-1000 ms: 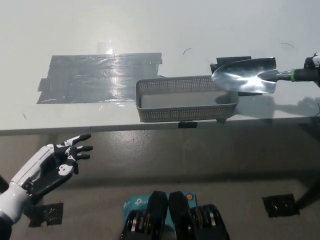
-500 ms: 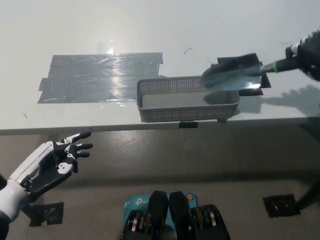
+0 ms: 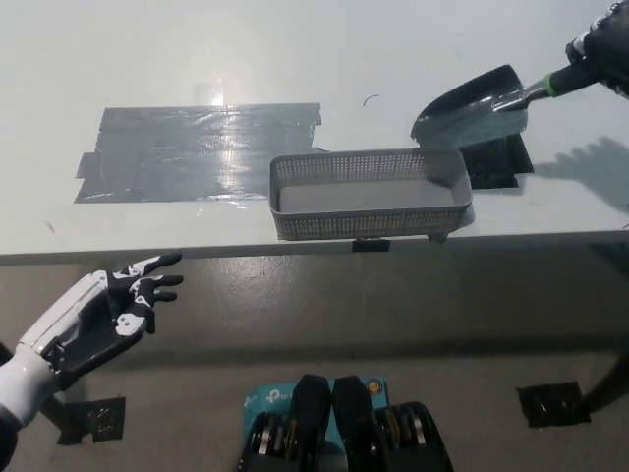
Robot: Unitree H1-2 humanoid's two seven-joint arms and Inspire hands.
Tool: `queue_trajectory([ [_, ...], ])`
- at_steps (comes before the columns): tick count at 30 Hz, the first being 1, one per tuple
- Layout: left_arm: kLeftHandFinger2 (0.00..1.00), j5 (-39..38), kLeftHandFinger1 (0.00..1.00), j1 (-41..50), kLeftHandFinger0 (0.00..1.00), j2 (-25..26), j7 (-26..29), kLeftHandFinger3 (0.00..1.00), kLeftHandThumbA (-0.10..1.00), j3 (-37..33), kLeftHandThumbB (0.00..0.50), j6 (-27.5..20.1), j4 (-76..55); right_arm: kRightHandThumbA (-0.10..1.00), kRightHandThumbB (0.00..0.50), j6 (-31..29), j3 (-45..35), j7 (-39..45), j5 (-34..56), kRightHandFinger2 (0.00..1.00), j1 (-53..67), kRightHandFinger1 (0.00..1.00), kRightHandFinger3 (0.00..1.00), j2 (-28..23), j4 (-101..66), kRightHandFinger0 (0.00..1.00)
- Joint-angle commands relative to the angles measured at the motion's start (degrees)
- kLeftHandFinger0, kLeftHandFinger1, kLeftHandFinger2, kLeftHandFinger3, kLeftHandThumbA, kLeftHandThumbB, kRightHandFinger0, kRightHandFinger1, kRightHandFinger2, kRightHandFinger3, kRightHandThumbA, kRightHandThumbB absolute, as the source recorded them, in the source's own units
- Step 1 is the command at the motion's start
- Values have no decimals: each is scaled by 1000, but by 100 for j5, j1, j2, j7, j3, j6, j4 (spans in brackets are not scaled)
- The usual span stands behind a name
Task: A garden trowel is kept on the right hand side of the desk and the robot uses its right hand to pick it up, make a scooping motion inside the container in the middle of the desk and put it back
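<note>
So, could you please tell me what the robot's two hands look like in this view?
The left hand has a white shell over its back and wrist, a black underside, and fingers banded black and white. The right hand is black with a few pale flecks; only part of it shows at the upper right edge.

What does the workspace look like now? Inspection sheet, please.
Surface: white desk, grey tape patch left of centre.
Job's things: grey mesh container near front edge, looks empty; trowel raised, blade by container's far right corner.
Clutter: black tape patch right of container.
Hands: right hand shut on trowel handle; left hand open, low beside desk front.
Cables: nothing seen.
Surroundings: grey floor, black tape squares.
</note>
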Motion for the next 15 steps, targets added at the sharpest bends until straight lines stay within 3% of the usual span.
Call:
queue_trajectory([
  [1, 938, -14, 882, -182, 896, 170, -125, 1000, 1000, -22, 158, -56, -124, -100, 0, -237, -2, -288, -39, 382, -267, 0, 94, -262, -226, 0],
  [6, 920, 14, 867, -253, 877, 201, -143, 1000, 1000, -37, 173, -126, -61, -100, 0, -237, 143, -264, 145, 334, -151, 0, 152, -283, -697, 0],
  [7, 917, 6, 865, -251, 877, 203, -147, 1000, 1000, -36, 165, -123, -63, -100, 26, -237, 169, -276, 66, 288, -110, 0, 224, -295, -767, 0],
  [8, 915, 1, 863, -249, 879, 204, -153, 1000, 1000, -34, 170, -122, -43, -100, 86, -237, 287, -395, 26, 281, -94, 0, 153, -339, -775, 0],
  [9, 913, 6, 861, -252, 878, 205, -158, 1000, 1000, -35, 176, -127, -33, -100, 84, -237, 326, -461, 31, 271, -84, 0, 105, -357, -766, 0],
  [10, 912, 18, 860, -300, 879, 208, -169, 1000, 1000, -43, 187, -133, 8, -100, 49, -237, 374, -528, 47, 300, -67, 0, 99, -401, -753, 0],
  [12, 911, 21, 860, -320, 879, 208, -175, 1000, 1000, -43, 188, -134, 22, -100, 36, -237, 401, -539, 59, 318, -74, 0, 93, -422, -750, 0],
  [13, 911, 29, 860, -323, 877, 209, -172, 1000, 1000, -50, 197, -122, 26, -100, 0, -237, 465, -589, -12, 336, -35, 0, 132, -440, -715, 0],
  [14, 912, 26, 858, -325, 869, 204, -164, 1000, 1000, -49, 202, -109, 16, -100, 0, -237, 413, -457, -53, 337, -9, 0, 316, -422, -724, 0],
  [15, 906, 39, 848, -329, 856, 191, -157, 1000, 1000, -54, 206, -130, 26, -100, 0, -237, 333, -230, -160, 358, 27, 24, 427, -383, -685, 0],
])
